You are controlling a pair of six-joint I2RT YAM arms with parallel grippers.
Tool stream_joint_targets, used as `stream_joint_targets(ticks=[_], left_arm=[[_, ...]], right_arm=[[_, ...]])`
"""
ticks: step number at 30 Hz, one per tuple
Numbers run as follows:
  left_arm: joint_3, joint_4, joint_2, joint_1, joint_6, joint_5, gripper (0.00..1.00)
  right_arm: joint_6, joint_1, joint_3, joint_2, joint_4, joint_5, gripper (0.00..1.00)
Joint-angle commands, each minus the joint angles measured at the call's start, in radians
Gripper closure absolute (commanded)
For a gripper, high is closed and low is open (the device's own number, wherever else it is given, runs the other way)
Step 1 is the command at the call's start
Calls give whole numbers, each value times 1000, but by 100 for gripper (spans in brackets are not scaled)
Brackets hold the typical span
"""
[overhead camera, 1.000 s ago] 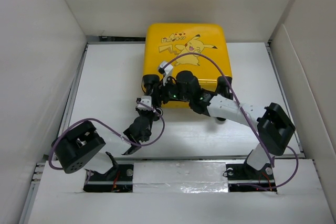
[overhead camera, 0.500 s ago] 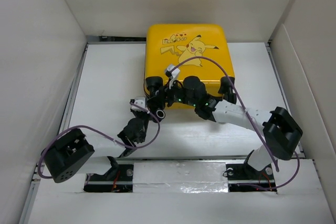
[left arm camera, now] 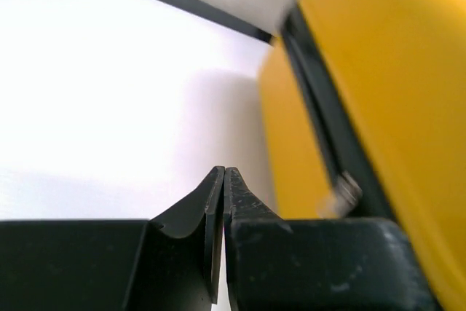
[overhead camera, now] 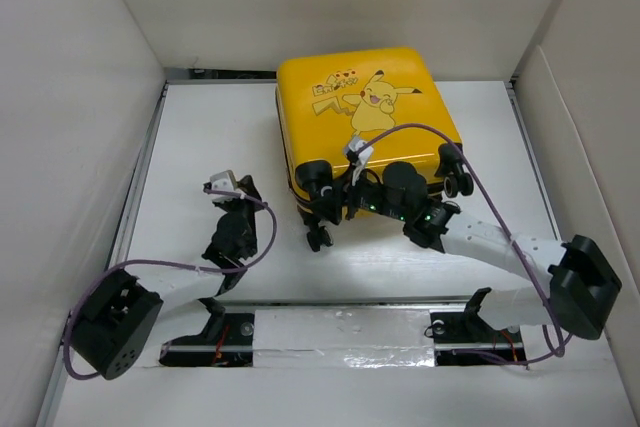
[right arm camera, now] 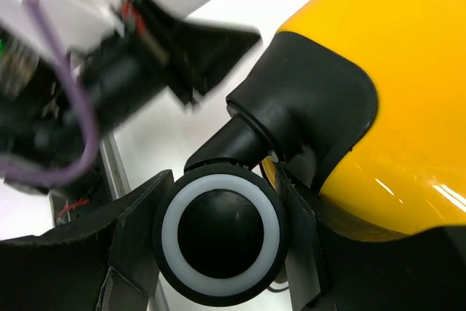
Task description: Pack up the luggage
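Note:
The luggage (overhead camera: 360, 112) is a closed yellow hard-shell suitcase lying flat at the back middle of the table, Pikachu face up. My right gripper (overhead camera: 322, 219) is at its near left corner. In the right wrist view the fingers (right arm camera: 135, 227) are shut on either side of a black wheel with a white ring (right arm camera: 220, 234), below the yellow shell (right arm camera: 386, 49). My left gripper (overhead camera: 242, 190) is shut and empty, above the table left of the suitcase. Its tips (left arm camera: 223, 174) are pressed together, with the suitcase side and zip (left arm camera: 320, 129) to the right.
White walls box in the table on the left, back and right. A metal rail (overhead camera: 140, 177) runs along the left edge. Purple cables loop from both wrists. The left arm (right arm camera: 95, 85) shows blurred in the right wrist view. Bare table (overhead camera: 210, 127) lies left of the suitcase.
The suitcase has turned and slid toward the right with my right gripper on its wheel. My left arm has pulled back to the left, away from the suitcase.

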Motion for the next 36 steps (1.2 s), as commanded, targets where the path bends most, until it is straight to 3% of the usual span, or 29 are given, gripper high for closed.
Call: stream_joint_targets(ticks=[1,5,10,14,18,20,26,33,36], left_arm=[[26,7,-10,102,-60,46,100],[121,36,76,165,-52,178,100],[192,52,168,166,-88,254,100],[126,40,77,166,-128,510,100],[10,-84,-60,121,-187,522,100],[-47,-74,-117,121,-233,556,86],[-110,-192,-255,121,-229,706,78],[-34,-109,-67,112,-155,858,66],[-17,-68,11,112,-141,858,63]], right_arm=[[1,1,-8,-110,82,-36,100],[-14,22,-52,-176,42,-16,100],[-28,32,-61,-162,14,-18,100],[-28,32,-52,-158,13,10,100],[-43,-2,-31,-161,-15,10,100],[-43,-11,-28,-155,-15,1,100],[-40,-54,-26,-138,4,-44,100],[-43,-63,-21,-135,5,-65,100],[-43,-73,-26,-139,8,-74,100]])
